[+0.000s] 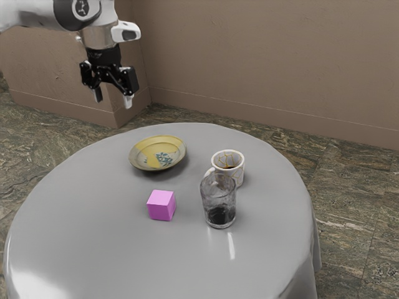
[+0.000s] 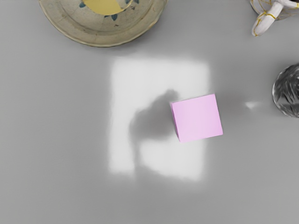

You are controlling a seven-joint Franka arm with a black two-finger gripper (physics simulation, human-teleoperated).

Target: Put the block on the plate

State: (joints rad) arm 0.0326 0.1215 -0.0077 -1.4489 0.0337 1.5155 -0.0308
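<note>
Closest of all, the round grey worktop sweeps across the foreground, its cloth cover draping over the edge! Out on it sits the pink cube-shaped block, flat on the cover, well off the yellow and cream patterned round plate. Over on the block's other side stands the clear glass tumbler, something dark in its base, upright and near the white mug with gold lines. Dark contents in that mug, too, and its handle points out toward the plate's side.

Up high at the exterior view's upper left, the white and black arm holds the black end effector clear of the worktop. What a spread: 2 fingers pointing down, wide apart, nothing between them! Now the wrist view: the block lies across the edge of a bright patch of light, turned slightly against it, and a soft grey shadow reaches right up beside it.
</note>
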